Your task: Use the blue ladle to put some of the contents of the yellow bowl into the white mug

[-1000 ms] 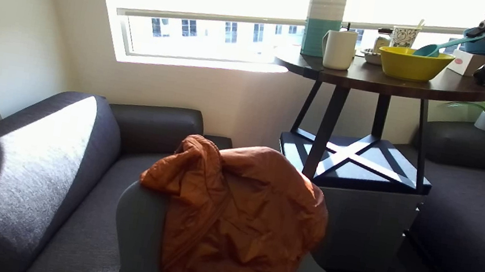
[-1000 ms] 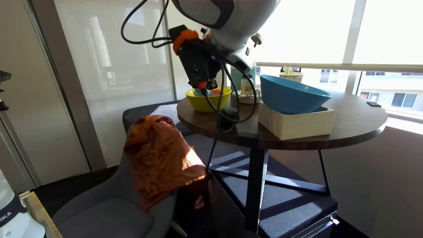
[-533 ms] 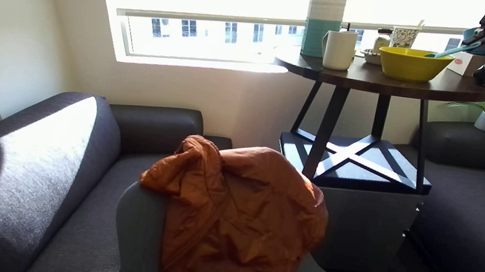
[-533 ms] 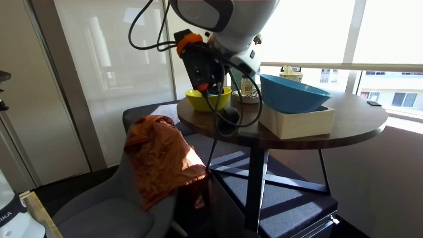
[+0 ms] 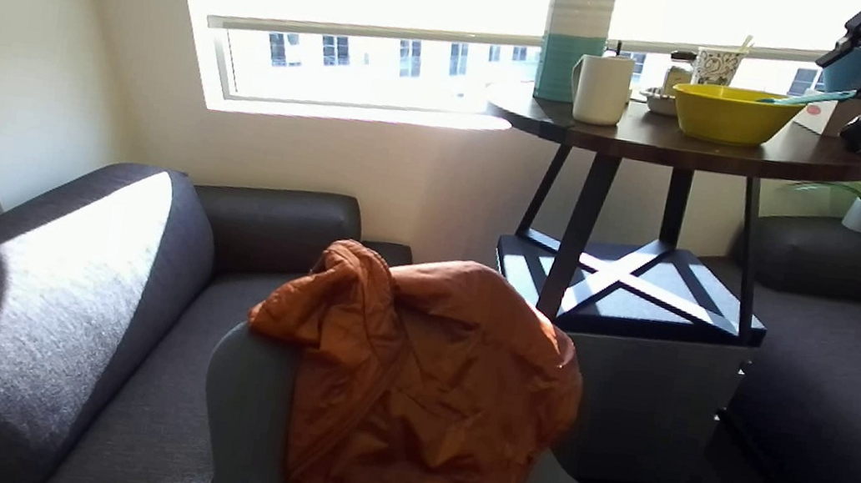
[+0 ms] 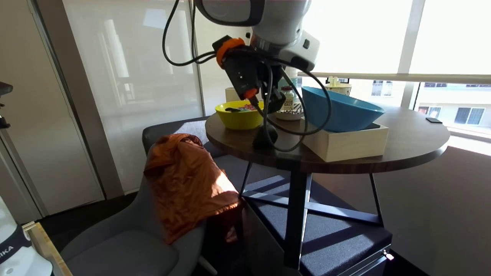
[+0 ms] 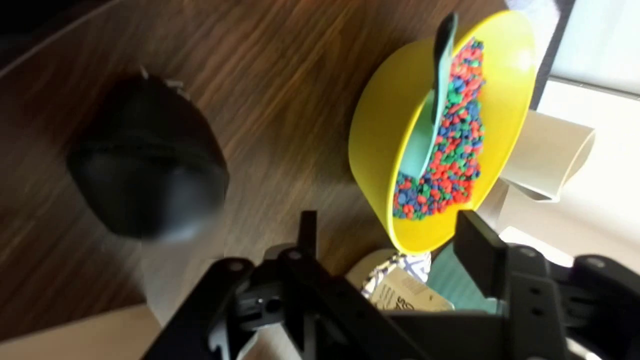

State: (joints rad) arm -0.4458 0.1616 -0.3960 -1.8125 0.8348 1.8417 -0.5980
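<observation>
The blue ladle point(image 7: 419, 142) lies in the yellow bowl point(image 7: 382, 117), its dark-tipped handle leaning out over the rim. Small red, green and blue pellets point(image 7: 450, 160) fill the bottom of the bowl. In an exterior view the ladle point(image 5: 809, 98) slants across the rim of the yellow bowl point(image 5: 734, 120). My gripper point(image 7: 390, 235) is open, its fingers well apart and nothing between them; it hangs beside the bowl, clear of the handle. The white mug point(image 5: 603, 89) stands upright beyond the bowl, near the table edge. Its inside is hidden.
A wide blue bowl point(image 6: 337, 111) rests tilted on a wooden box point(image 6: 349, 145). Around the yellow bowl stand a black object point(image 7: 150, 165), a salt bottle point(image 6: 287, 99), a patterned cup point(image 5: 716, 67) and a tall teal-and-white container point(image 5: 573, 51). Loose cables hang from the arm.
The ladle's scoop has gone down into the yellow bowl and its handle has dropped onto the rim. My gripper has let go of it, opened and drawn away from the bowl.
</observation>
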